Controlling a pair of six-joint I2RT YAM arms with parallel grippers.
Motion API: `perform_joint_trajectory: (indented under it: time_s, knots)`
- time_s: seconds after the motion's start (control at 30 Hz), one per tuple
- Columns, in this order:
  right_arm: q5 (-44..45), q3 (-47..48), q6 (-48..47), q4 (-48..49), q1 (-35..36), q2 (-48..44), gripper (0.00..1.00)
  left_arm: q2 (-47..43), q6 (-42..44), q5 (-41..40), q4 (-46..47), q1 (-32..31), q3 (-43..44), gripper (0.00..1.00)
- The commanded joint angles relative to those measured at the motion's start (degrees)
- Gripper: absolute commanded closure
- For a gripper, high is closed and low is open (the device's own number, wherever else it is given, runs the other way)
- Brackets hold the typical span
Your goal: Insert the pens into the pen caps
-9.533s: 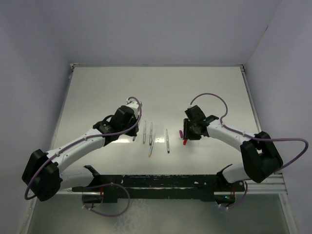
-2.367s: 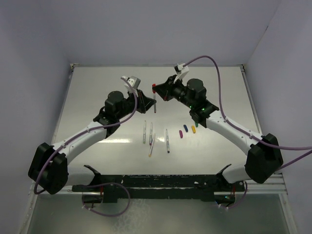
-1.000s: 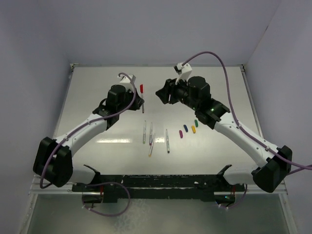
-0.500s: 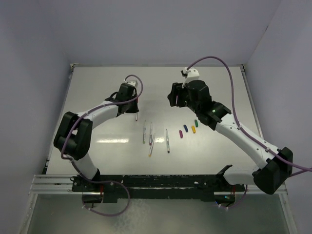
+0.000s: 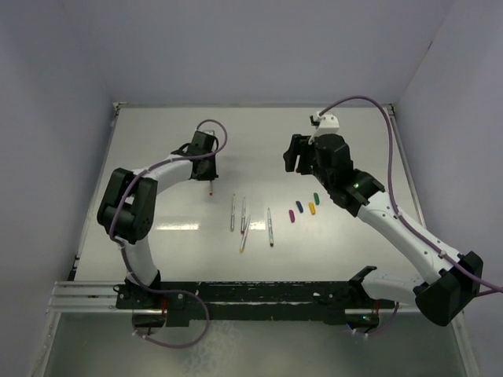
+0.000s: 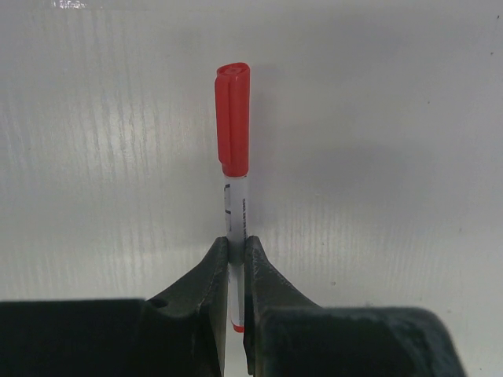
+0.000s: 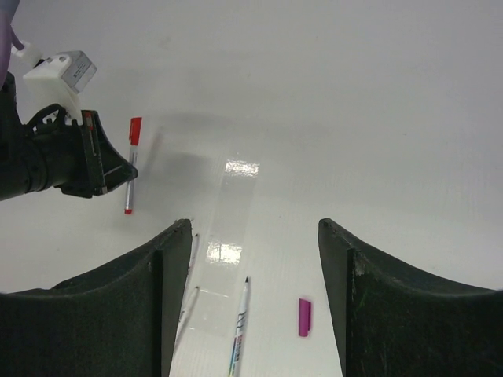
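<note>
Left jaws clamped on the red-capped pen at the far-left bench: I'd lower it flat before releasing, well clear of the four bare pens and caps mid-bench; right jaws wide apart, empty.

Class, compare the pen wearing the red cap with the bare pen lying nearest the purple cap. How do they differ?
The red-capped pen is capped; the bare pen shows an open tip. The red-capped pen is gripped in the left tool; the bare pen lies loose on the table. Both have slim pale barrels.
</note>
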Motion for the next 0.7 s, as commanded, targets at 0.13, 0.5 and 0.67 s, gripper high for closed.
perform_joint_trajectory:
  time_s: [0.13,0.5,0.67]
  knots:
    - [1.05,-0.36,0.86,0.72,-0.36,-0.63,0.34,3.13,1.73,-1.43,-0.78,0.44,3.33,0.90]
    - [0.15,-0.27,1.21,0.85,-0.41,0.54,0.33,3.70,1.75,-1.36,-0.61,0.43,3.66,0.63]
    - [0.15,-0.27,1.10,0.92,-0.41,0.47,0.33,2.15,2.08,-0.78,-0.66,0.41,4.34,0.52]
